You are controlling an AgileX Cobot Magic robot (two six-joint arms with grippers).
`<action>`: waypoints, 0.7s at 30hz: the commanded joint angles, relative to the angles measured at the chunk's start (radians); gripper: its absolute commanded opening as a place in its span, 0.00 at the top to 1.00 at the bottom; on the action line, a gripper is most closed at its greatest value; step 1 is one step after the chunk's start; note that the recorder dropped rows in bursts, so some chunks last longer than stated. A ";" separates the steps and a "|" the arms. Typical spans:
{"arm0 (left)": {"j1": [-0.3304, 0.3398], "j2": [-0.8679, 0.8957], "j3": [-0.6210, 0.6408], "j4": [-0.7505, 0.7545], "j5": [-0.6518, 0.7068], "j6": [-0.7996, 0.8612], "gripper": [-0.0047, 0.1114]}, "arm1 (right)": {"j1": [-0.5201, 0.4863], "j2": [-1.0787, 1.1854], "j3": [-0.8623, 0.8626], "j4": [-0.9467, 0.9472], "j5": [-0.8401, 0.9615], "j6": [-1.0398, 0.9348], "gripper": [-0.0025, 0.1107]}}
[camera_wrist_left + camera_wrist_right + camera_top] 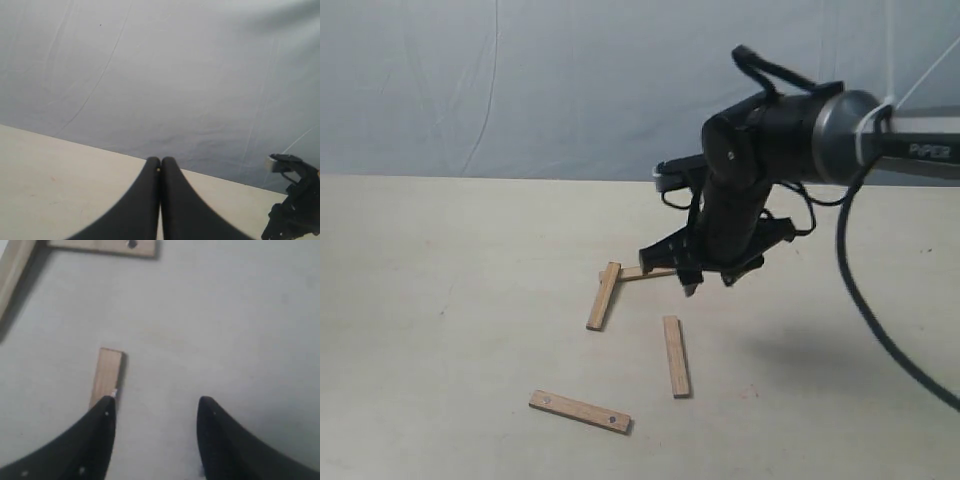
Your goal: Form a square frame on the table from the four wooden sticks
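Note:
Four wooden sticks lie on the table [440,290]. One slants at the left [604,296]. Another [642,272] lies behind it, partly hidden by my right gripper [705,284]. A third lies lengthwise [676,356], and a fourth with two holes is nearest [580,411]. The right gripper hangs open just above the table and holds nothing. In the right wrist view one stick's end [108,371] shows beside one finger [102,435]. Two more sticks, one with a hole [102,245] and one slanted [12,270], meet at a corner farther off. My left gripper [160,161] is shut and empty.
A blue-grey cloth backdrop [520,80] hangs behind the table. The right arm's black cable [880,330] loops down at the right. The right arm's black end [295,205] shows at the edge of the left wrist view.

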 commanded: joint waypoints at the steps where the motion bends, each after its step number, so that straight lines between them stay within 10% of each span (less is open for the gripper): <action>1: 0.000 -0.005 0.005 -0.005 0.005 0.003 0.96 | 0.041 0.070 -0.004 0.040 -0.040 -0.001 0.55; 15: 0.000 -0.005 0.005 -0.005 0.005 0.003 0.96 | 0.060 0.182 -0.004 0.037 -0.089 0.103 0.56; 21: 0.000 -0.005 0.005 -0.005 0.005 0.003 0.96 | 0.060 0.179 -0.029 0.044 0.000 0.155 0.97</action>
